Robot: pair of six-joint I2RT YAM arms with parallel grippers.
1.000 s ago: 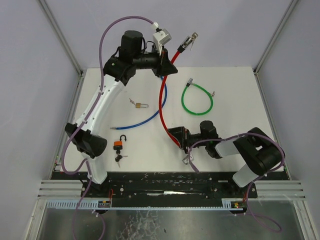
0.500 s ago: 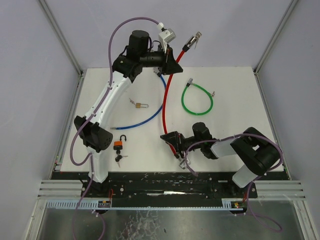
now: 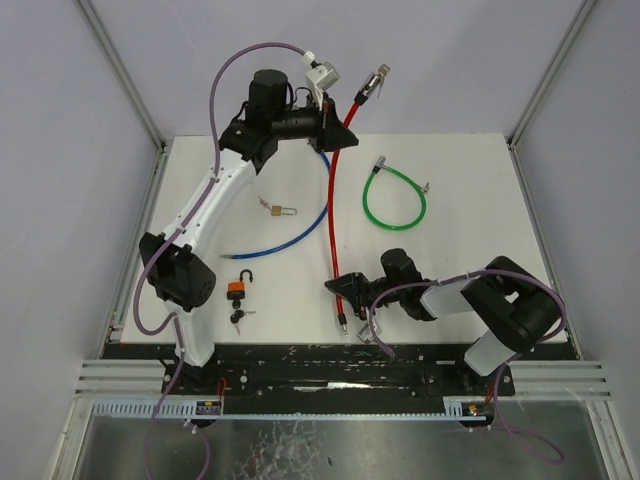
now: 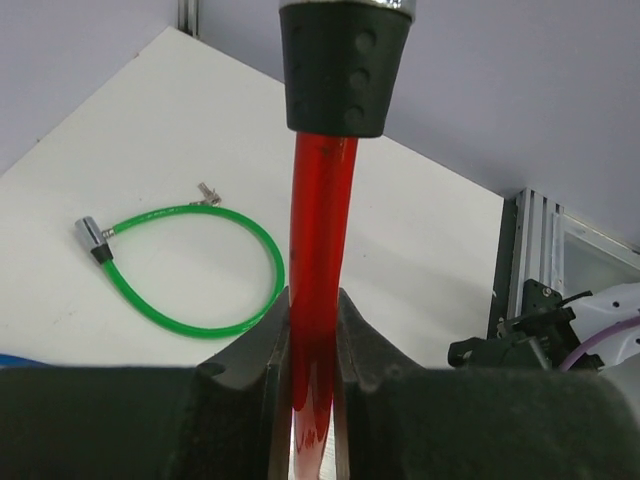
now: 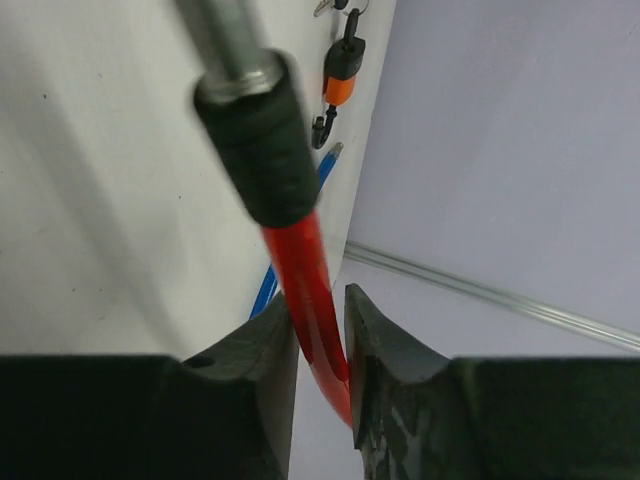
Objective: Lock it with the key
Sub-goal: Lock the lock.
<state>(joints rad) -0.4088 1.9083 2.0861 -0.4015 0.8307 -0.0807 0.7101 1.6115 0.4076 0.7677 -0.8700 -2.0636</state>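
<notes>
Both ends of the red cable lock [image 3: 331, 210] in hand, unjoined.
The left gripper [image 4: 313, 310] clamps below the lock head [image 3: 374, 80], the right gripper [image 5: 320, 320] pinches near the pin [image 5: 222, 32]; next, mate them.

Red cable lock [image 4: 318, 300] head: cropped at 12 o'clock in the left wrist view, only the black sleeve and a sliver of metal showing.
Metal pin [image 5: 222, 35]: blurred and clipped at 12 o'clock in the right wrist view.
Right gripper [image 5: 320, 340] hold: fingers on either side of the red cable lock, actual contact impossible to tell.
Blue cable [image 5: 327, 165]: mostly hidden behind the red cable lock and a finger; overhead, far end lost behind the left arm [image 3: 215, 200].
Keys [image 3: 237, 318]: too small to count.
Brass padlock [image 3: 283, 210]: too small to tell whether latched.
Right arm [image 4: 545, 335]: cut off at 4 o'clock in the left wrist view.
</notes>
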